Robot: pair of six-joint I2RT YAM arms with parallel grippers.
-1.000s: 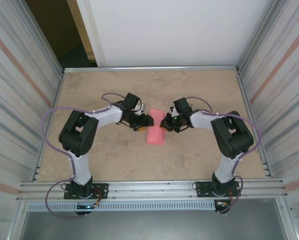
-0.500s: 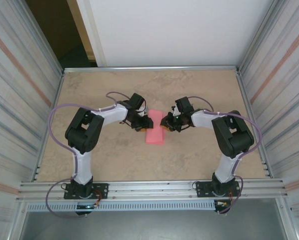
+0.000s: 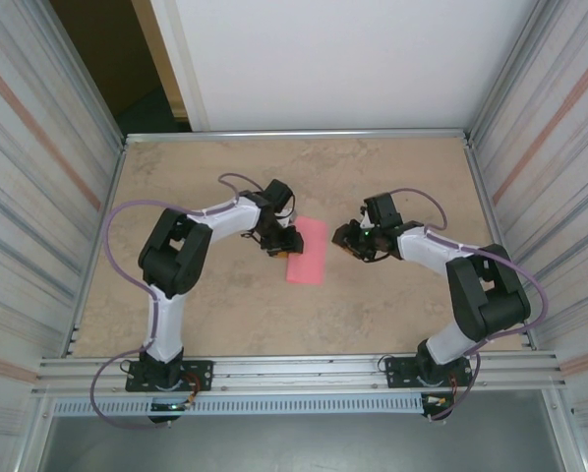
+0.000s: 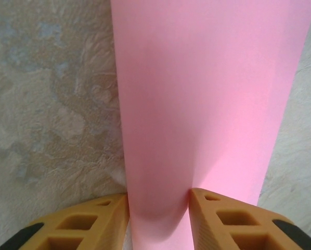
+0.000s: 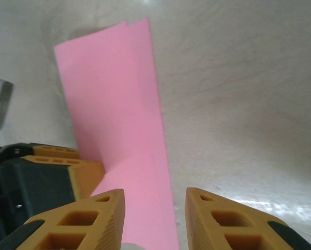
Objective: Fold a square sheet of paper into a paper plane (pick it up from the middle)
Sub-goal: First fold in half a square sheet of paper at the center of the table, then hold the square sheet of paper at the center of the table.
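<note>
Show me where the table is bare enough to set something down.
Free: the far strip of table along the back rail, the near strip between the paper and the front rail, and the far corners. Crowded: the middle, where the left gripper and right gripper flank the paper.

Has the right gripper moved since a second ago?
Yes. The right gripper has pulled away from the pink paper, toward the right-hand table rail.
</note>
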